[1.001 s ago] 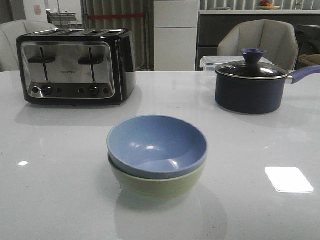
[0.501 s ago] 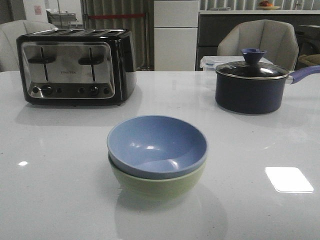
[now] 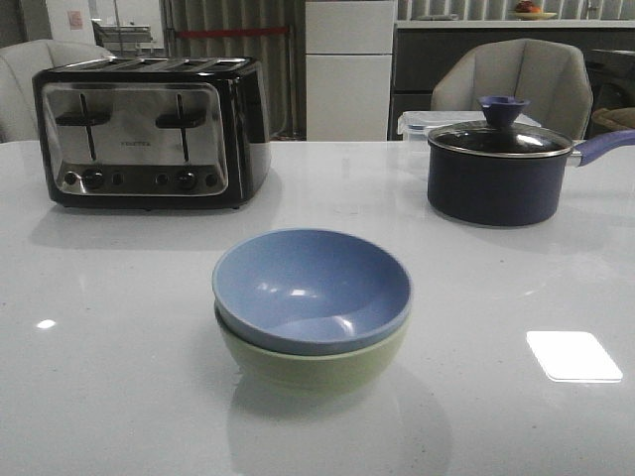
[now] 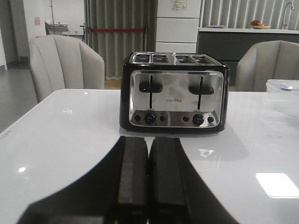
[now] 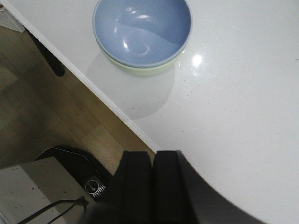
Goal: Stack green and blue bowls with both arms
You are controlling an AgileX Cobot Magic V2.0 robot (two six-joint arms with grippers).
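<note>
Blue bowl (image 3: 312,288) nested inside green bowl (image 3: 313,365) on white counter (image 3: 119,377). Left claw (image 4: 148,179) and right claw (image 5: 152,179) both closed, empty.

Blue bowl (image 3: 312,288) and green bowl (image 3: 313,367): smooth, with soft highlights inside the blue one. Surface (image 3: 119,327): white, glossy, reflective. Toaster (image 3: 149,131): polished metal front in a glossy black casing. Saucepan (image 3: 496,178): dark matt body, glass lid with metal rim. Floor (image 5: 42,112): wood-look planks.
</note>
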